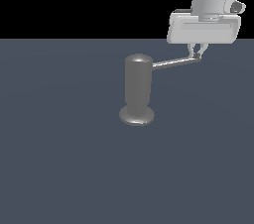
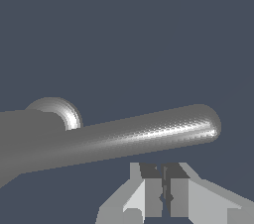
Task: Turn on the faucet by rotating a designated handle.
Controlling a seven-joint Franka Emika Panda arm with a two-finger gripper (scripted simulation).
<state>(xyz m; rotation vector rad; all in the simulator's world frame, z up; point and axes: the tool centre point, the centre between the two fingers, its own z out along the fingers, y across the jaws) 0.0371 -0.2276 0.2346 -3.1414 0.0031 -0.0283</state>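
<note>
The faucet (image 1: 138, 86) is a matte grey upright cylinder with a rounded top, standing on a flared disc base on the dark floor. Its handle (image 1: 173, 62), a thin grey rod, juts from the upper part toward the exterior view's right and rises slightly. My gripper (image 1: 197, 54) hangs from above with its fingertips at the rod's rounded tip. In the wrist view the handle (image 2: 149, 134) runs across the picture from the faucet body (image 2: 22, 134). The gripper (image 2: 162, 178) is shut, its fingers pressed together beside the rod and not around it.
The dark blue-grey floor (image 1: 59, 168) spreads flat all around the faucet. No other objects show on it. The arm's white wrist and hand body (image 1: 203, 27) sit above the handle's tip.
</note>
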